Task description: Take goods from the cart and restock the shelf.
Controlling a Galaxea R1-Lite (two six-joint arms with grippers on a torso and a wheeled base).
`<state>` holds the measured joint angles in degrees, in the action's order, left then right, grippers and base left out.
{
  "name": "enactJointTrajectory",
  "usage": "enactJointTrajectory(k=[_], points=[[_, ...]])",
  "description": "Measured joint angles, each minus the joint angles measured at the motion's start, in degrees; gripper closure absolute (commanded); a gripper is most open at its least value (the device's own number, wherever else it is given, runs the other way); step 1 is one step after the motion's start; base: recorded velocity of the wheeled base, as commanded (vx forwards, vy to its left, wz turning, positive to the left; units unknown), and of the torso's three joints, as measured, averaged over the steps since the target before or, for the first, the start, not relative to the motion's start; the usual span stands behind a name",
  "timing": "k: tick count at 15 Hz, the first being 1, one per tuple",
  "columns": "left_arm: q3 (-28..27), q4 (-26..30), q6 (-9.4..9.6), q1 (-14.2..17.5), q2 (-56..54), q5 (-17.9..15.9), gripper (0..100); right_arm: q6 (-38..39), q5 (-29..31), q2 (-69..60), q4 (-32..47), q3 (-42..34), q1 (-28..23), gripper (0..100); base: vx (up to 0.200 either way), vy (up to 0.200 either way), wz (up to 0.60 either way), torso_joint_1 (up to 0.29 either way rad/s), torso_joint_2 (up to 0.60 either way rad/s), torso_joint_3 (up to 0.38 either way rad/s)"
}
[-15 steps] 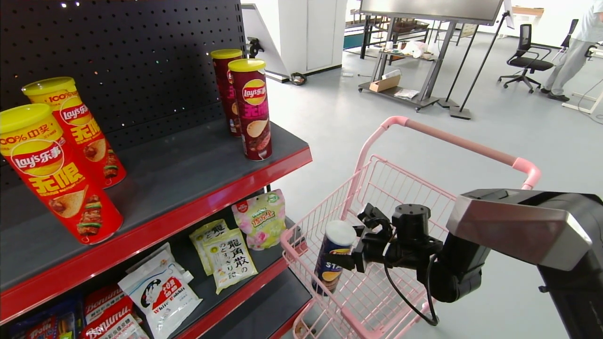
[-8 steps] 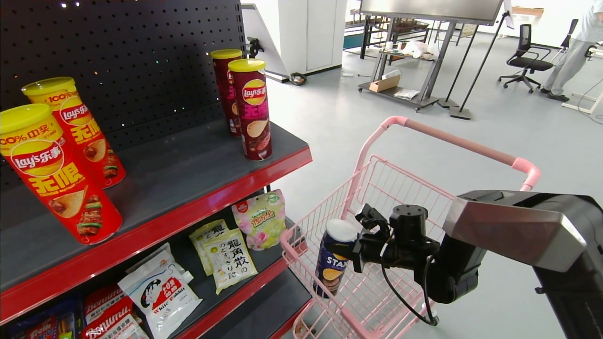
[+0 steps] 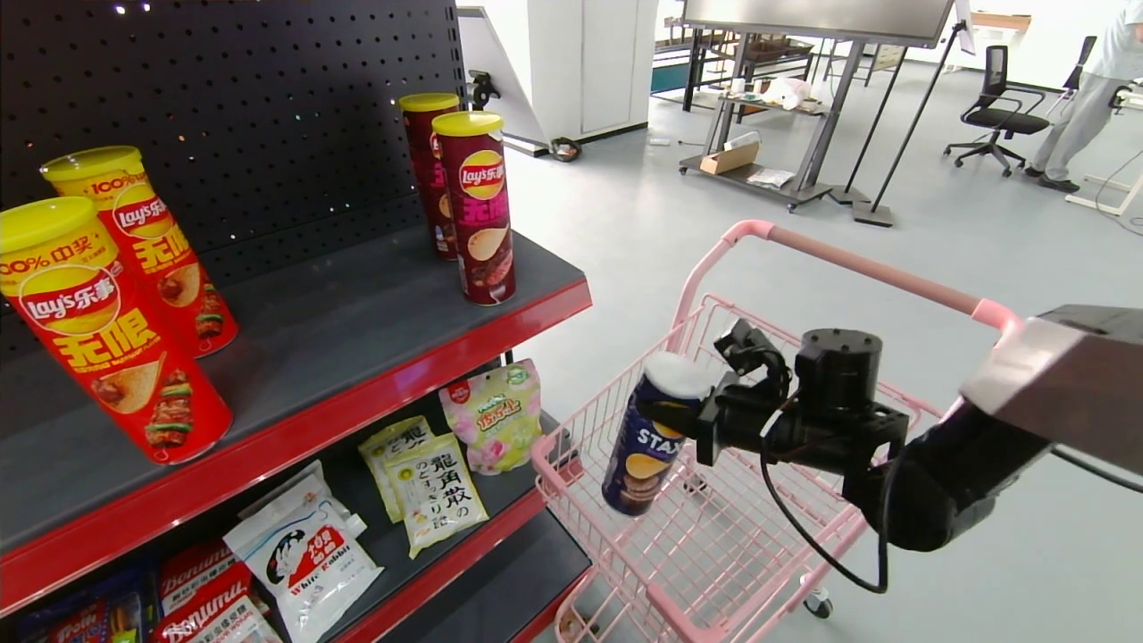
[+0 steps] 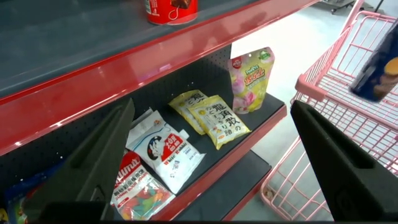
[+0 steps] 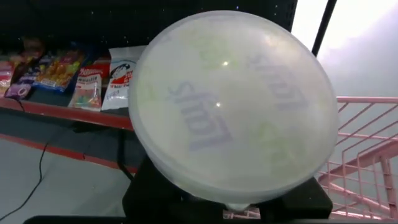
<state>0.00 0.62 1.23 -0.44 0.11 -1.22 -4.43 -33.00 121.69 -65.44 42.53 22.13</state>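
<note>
Blue chip can: held in the air at the shelf-side end of the pink cart, its upper part above the basket rim. It is tilted, with the lid end leaning toward the arm and the base toward the shelf.
Can lid: clear plastic, on the can, facing the right wrist camera close up.
Right gripper: clamped on the can just below the lid, one dark finger on each side. The arm comes in over the cart's handle end.
Left gripper: fingers spread wide apart with nothing between them, beside the shelf's lower tiers and facing the snack packets.
Top shelf: grey board with a red front edge and a black pegboard behind.
Red cans: two, one behind the other, at the board's left end.
Maroon cans: two, upright and close together, at the board's right end, well apart from the red pair.
Lower tier: a green and pink pouch, yellow-white packets and a white packet lean in a row.
</note>
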Motion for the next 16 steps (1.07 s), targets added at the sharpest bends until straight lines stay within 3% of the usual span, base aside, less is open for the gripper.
enactJointTrajectory(k=[3, 7, 11, 16], points=[[0.0, 0.0, 0.0, -0.02, 0.0, -0.06, 0, 0.11, 2.05, -12.46, 9.06, -0.87, -1.43, 100, 0.0, 0.0, 0.0, 0.0, 0.0, 0.0], [0.0, 0.0, 0.0, -0.02, 0.0, -0.09, 0, 0.38, 9.63, -30.32, 20.8, -3.97, -4.5, 100, 0.0, 0.0, 0.0, 0.0, 0.0, 0.0], [0.0, 0.0, -0.11, -0.05, 0.0, -0.11, 0, 0.44, 31.63, -46.97, 31.17, -8.67, -7.96, 100, 0.0, 0.0, 0.0, 0.0, 0.0, 0.0], [-0.02, 0.0, -0.11, -0.02, 0.0, -0.11, 0, 0.02, 36.61, -67.5, 56.38, -13.76, -9.97, 100, 0.0, 0.0, 0.0, 0.0, 0.0, 0.0]])
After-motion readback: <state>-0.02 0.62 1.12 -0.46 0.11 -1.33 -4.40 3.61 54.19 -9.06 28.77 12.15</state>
